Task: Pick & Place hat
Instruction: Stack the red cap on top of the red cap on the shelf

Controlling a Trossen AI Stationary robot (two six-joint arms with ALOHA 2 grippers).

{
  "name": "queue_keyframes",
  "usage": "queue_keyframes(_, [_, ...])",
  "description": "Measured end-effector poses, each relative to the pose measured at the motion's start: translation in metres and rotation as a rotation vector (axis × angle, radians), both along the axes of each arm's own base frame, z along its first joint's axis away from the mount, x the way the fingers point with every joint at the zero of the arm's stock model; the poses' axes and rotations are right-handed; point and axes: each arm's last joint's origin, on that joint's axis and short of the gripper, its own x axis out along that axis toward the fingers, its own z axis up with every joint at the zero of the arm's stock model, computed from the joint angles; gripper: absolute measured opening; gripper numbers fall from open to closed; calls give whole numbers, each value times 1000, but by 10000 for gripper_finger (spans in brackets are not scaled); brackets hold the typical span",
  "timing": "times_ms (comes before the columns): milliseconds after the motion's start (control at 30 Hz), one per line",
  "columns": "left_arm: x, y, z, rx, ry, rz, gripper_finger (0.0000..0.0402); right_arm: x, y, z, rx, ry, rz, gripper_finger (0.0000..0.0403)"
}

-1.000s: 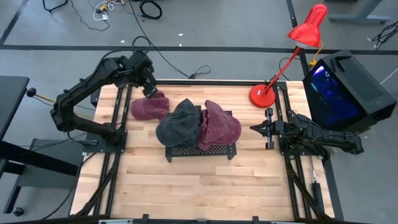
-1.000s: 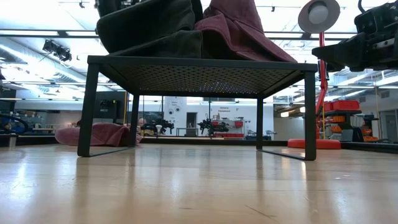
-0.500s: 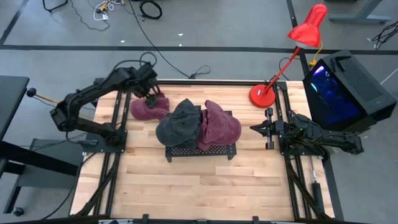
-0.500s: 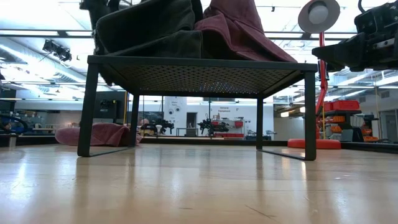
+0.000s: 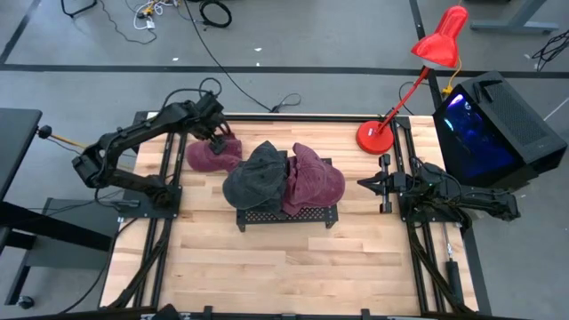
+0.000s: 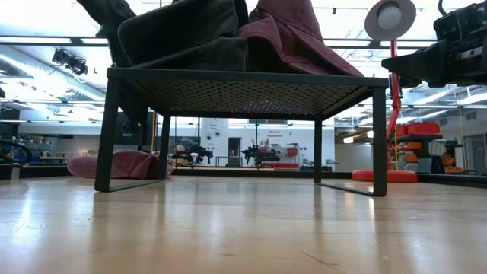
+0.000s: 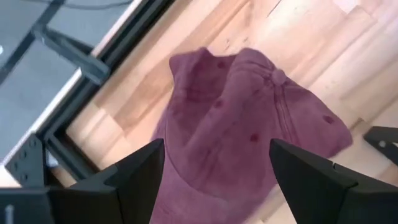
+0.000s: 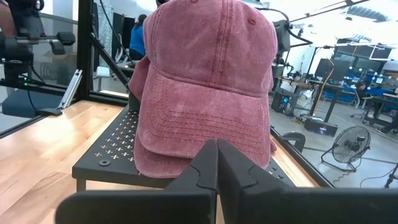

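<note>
A maroon hat (image 5: pixel 213 154) (image 7: pixel 249 124) lies crown up on the wooden table at its far left; the low view shows this hat (image 6: pixel 122 163) behind the rack's leg. My left gripper (image 5: pixel 216 139) (image 7: pixel 214 171) hangs open just above it, pointing steeply down, one finger on each side of the crown. I see no touch. A black mesh rack (image 5: pixel 286 215) (image 6: pixel 243 78) at mid-table carries a dark grey hat (image 5: pixel 253 178) and another maroon hat (image 5: pixel 316 182) (image 8: pixel 208 93). My right gripper (image 5: pixel 366 184) (image 8: pixel 217 168) waits shut and level at the table's right side.
A red desk lamp (image 5: pixel 427 62) stands with its base (image 5: pixel 373 135) on the far right corner. A dark box with blue light (image 5: pixel 493 124) sits beyond the right edge. Bare wood (image 5: pixel 284 267) spreads along the near half of the table.
My left gripper has come down toward the maroon hat on the table and shifted a little toward the rack, tipping more steeply downward. It has stayed open. The hats have not moved.
</note>
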Motion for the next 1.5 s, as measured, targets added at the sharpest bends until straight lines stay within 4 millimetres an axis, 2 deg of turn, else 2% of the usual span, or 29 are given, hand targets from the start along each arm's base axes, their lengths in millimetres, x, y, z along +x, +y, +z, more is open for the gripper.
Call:
queue_keyframes(267, [4,1,-27,-78,30,-110,295,0,0,0,0,0,0,4])
queue_keyframes(600, [16,12,-56,-153,110,-146,295,0,0,0,0,0,0,4])
queue_keyframes(1067, [24,21,-77,-174,146,-175,292,0,0,0,0,0,0,4])
queue_keyframes(1200, [25,22,-81,-184,163,-196,261,0,0,0,0,0,0,4])
queue_keyframes(1500, [27,23,-84,-185,166,-218,145,0,0,0,0,0,0,4])
